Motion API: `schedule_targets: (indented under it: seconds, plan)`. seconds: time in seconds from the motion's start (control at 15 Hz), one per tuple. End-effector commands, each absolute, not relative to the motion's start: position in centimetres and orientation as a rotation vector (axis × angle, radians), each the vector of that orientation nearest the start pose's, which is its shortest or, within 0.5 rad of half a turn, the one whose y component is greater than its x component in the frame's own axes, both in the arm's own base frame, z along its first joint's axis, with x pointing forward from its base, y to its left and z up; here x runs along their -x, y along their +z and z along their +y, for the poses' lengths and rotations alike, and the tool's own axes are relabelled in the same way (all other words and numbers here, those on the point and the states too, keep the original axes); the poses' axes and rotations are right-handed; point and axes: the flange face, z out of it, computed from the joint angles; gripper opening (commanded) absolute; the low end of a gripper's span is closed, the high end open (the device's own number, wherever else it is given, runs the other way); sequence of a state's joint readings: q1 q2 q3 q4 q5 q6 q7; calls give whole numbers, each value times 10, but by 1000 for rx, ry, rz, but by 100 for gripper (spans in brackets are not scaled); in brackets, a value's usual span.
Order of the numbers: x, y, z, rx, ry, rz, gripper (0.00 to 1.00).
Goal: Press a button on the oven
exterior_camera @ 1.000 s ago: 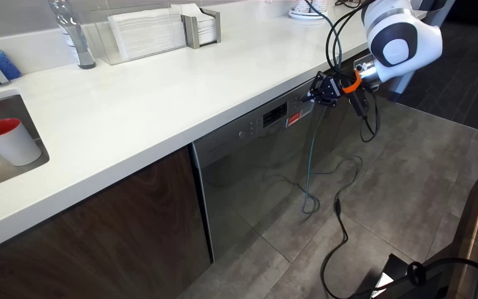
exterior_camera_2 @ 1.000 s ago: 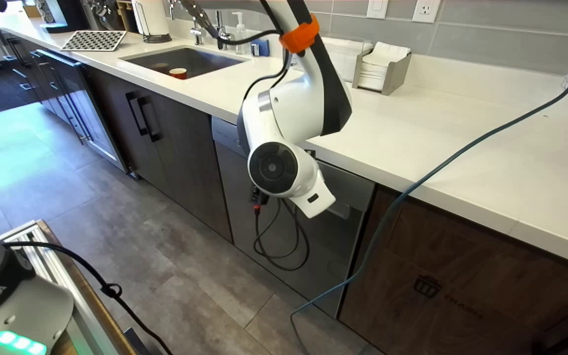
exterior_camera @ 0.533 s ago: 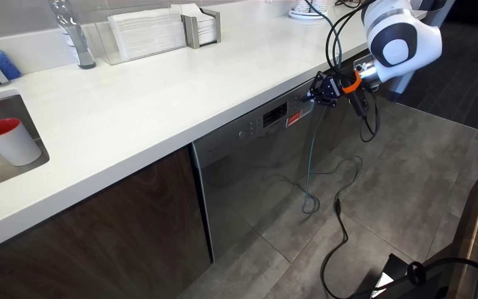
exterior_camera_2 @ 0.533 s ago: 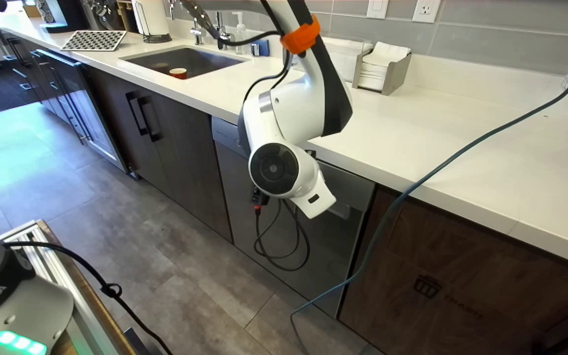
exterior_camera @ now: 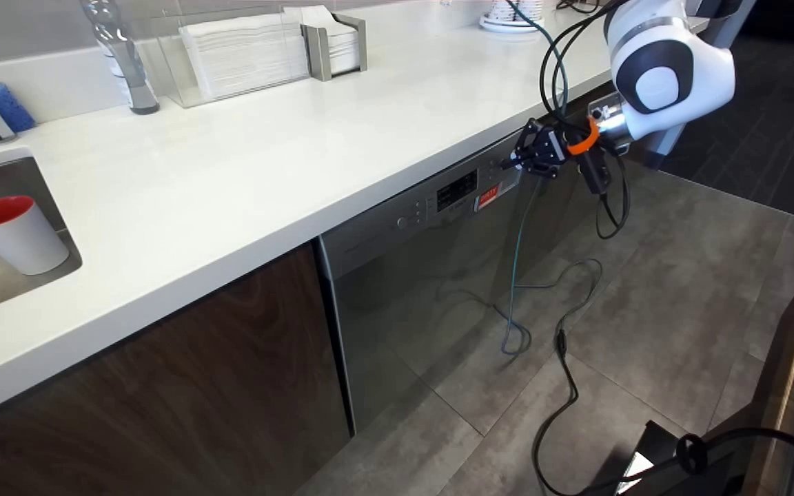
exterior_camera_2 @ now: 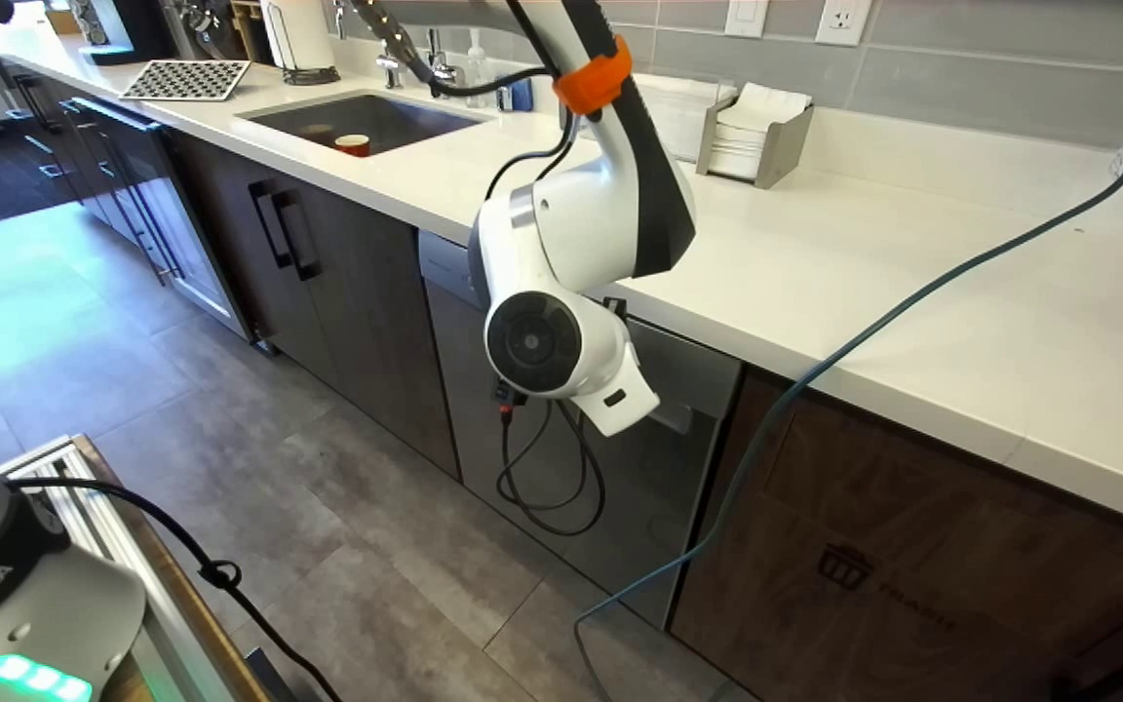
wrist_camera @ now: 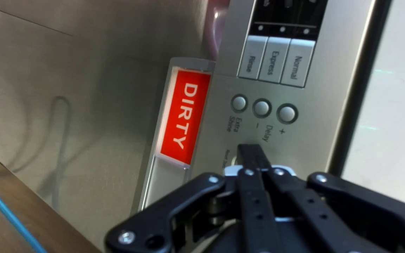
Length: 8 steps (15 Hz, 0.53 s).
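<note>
White countertop (exterior_camera: 342, 145) slants from lower left to upper right of frame in exterior view; sink (exterior_camera: 7, 180) at left edge, red-lined cup (exterior_camera: 25, 238) inside. Steel-fronted dishwasher (exterior_camera: 424, 296) under countertop, centre of frame. Wrist view: gripper (wrist_camera: 254, 150) at lower right, fingers (wrist_camera: 253, 189) narrow, drawn together; tips just below round buttons (wrist_camera: 261, 108) on control panel (wrist_camera: 309, 137), right of red DIRTY sign (wrist_camera: 190, 116). Whether tips touch panel, cannot tell.

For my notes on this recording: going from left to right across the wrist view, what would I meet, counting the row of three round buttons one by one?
Blue cable → DIRTY sign → Extra Shine button → Delay minus button → Delay plus button → white counter.
</note>
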State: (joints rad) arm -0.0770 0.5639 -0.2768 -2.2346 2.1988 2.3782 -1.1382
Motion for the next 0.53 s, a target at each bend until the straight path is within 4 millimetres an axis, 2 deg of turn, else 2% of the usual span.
schedule_targets:
  seconds: [0.0,0.47]
  plan:
    - [-486,103,-187,1829,-740,1329,0]
    - [-492,100,-186,1792,-740,1310,0]
